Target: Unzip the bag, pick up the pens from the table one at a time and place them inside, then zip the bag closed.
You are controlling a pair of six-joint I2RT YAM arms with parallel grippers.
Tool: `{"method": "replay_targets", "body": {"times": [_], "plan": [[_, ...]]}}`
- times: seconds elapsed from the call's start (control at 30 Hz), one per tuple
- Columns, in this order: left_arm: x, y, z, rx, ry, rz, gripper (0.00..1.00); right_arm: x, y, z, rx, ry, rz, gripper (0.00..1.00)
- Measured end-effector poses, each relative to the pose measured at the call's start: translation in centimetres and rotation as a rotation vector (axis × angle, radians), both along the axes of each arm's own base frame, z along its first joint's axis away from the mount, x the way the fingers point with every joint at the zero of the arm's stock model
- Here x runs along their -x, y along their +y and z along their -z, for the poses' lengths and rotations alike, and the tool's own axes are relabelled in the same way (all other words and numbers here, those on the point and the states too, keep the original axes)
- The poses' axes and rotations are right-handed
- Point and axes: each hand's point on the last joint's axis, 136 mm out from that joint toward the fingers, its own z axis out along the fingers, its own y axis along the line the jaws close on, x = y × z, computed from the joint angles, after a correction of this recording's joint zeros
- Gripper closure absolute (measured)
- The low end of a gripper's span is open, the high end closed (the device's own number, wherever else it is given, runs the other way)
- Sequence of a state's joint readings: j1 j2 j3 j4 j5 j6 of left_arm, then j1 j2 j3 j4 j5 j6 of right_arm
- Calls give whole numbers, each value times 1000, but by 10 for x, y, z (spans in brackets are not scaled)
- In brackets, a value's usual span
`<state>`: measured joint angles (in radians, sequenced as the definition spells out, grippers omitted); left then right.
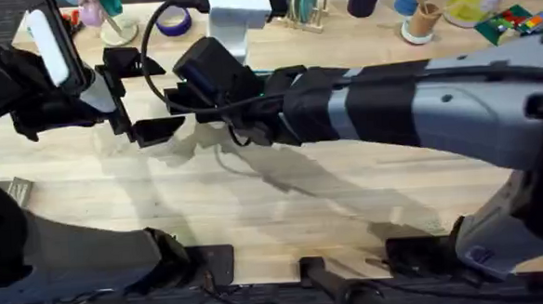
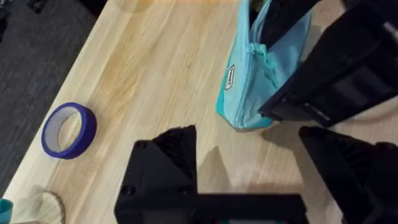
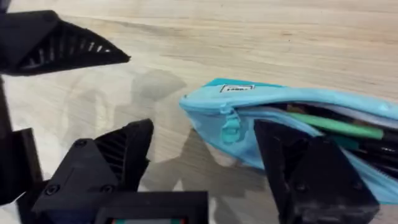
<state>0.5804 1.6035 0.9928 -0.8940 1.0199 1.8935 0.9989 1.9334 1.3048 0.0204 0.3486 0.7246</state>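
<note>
Turquoise bag (image 3: pixel 292 130) lies mid-frame on the wooden surface (image 3: pixel 261 43), zip open, pens (image 3: pixel 336 124) inside. Right hand (image 3: pixel 205 168) straddles its zipper end, wide open, empty, likely poised to close it. Left hand (image 2: pixel 261 180) open, empty, nearby.

Hidden and cut-off items

Soft turquoise fabric pouch (image 3: pixel 292 124): far end cut by frame edge; green pen (image 3: pixel 336 124) inside partly covered; label print (image 2: pixel 230 78) too small to read.

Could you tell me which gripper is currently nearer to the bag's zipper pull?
The right. The right gripper straddles the open end of the bag, one finger beside the zipper pull. The left gripper is open above the table short of the bag's end.
</note>
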Motion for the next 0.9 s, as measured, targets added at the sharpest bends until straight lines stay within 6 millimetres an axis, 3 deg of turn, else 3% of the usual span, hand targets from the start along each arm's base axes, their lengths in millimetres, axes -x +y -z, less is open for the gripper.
{"method": "replay_targets", "body": {"times": [0.23, 0.3, 0.47, 0.67, 0.9], "plan": [[0, 0, 0, 0, 0, 0, 7, -5, -3, 6, 17, -17, 28, 105], [0, 0, 0, 0, 0, 0, 7, -6, -4, 6, 19, -22, 34, 174], [0, 0, 0, 0, 0, 0, 6, -9, -5, 15, 39, -23, 47, 466], [0, 0, 0, 0, 0, 0, 7, -10, -7, 17, 48, -28, 56, 573], [0, 0, 0, 0, 0, 0, 7, -13, -9, 17, 43, -25, 65, 890]]}}
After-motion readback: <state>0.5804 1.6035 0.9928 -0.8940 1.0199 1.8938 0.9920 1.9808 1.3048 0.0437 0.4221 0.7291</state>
